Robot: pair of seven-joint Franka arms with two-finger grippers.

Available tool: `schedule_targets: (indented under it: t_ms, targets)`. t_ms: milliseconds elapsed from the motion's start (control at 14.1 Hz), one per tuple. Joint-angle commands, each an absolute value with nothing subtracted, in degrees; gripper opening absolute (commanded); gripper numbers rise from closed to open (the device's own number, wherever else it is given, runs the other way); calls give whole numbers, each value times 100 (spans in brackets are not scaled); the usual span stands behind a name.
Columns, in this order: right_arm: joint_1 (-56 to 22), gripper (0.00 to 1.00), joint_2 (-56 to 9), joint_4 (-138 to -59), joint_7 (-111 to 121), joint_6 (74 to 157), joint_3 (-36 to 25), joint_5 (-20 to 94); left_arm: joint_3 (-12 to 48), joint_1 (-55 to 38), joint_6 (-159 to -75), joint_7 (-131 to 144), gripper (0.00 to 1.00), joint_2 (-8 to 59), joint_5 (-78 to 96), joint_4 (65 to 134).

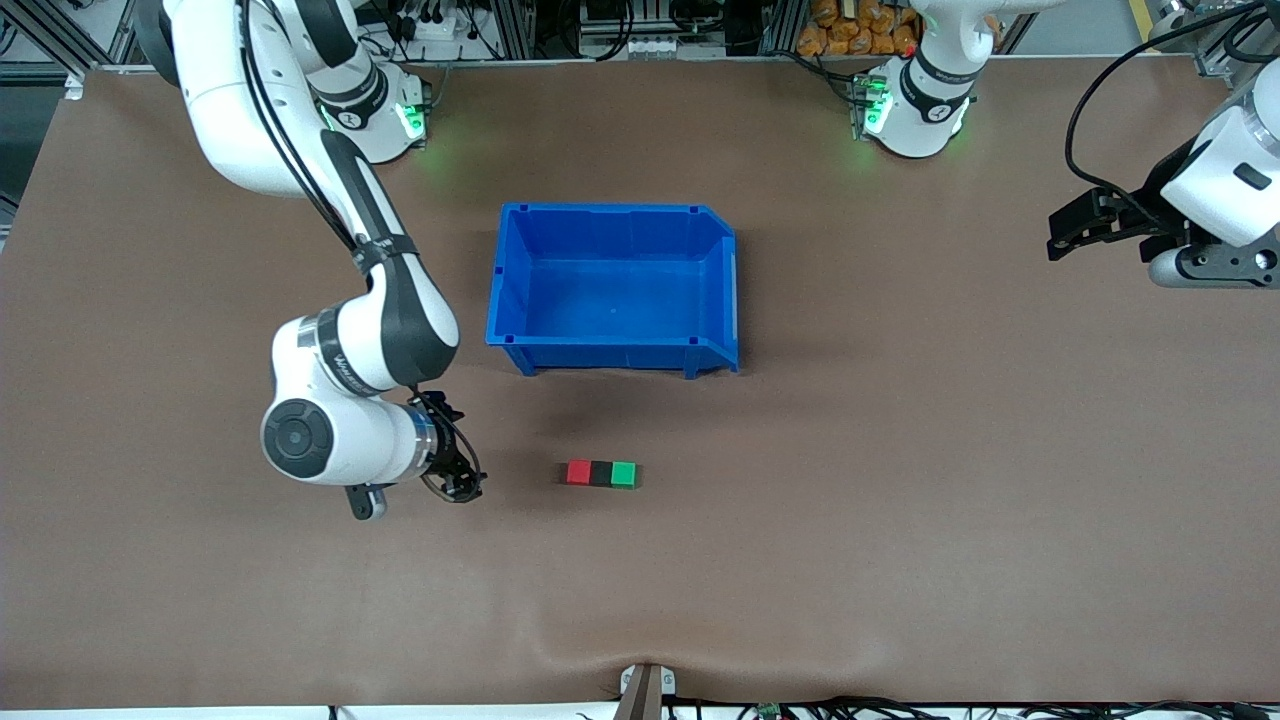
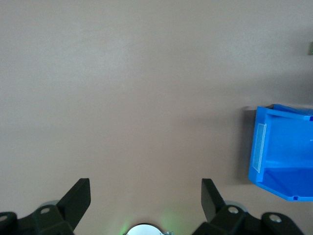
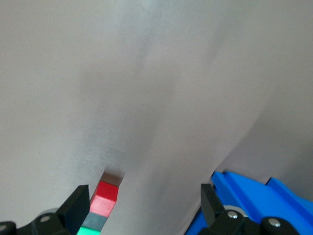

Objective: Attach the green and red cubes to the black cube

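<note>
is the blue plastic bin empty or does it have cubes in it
Empty. The front view shows only bare floor inside the blue plastic bin; the red cube, black cube and green cube sit joined on the table.

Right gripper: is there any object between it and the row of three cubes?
Nothing visible does. The right gripper is open beside the red cube, apart from it; only bare table lies between. The blue bin sits farther from the camera.

A brown matte table (image 1: 900, 520) carries an open-topped blue plastic bin (image 1: 612, 212). Nearer the front camera than the bin lies a touching row: small red cube (image 1: 578, 472), black cube (image 1: 600, 473), green cube (image 1: 624, 474).
</note>
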State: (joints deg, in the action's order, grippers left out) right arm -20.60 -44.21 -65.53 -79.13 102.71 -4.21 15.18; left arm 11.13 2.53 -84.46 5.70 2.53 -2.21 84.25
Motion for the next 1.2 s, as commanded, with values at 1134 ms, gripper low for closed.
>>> schedule_targets:
  t_ms: [1134]
  targets:
    - [-897,100,-3358,-6724,-5047,8983,-334,1116,1125,281,-8508,571,100,229,-272,8455]
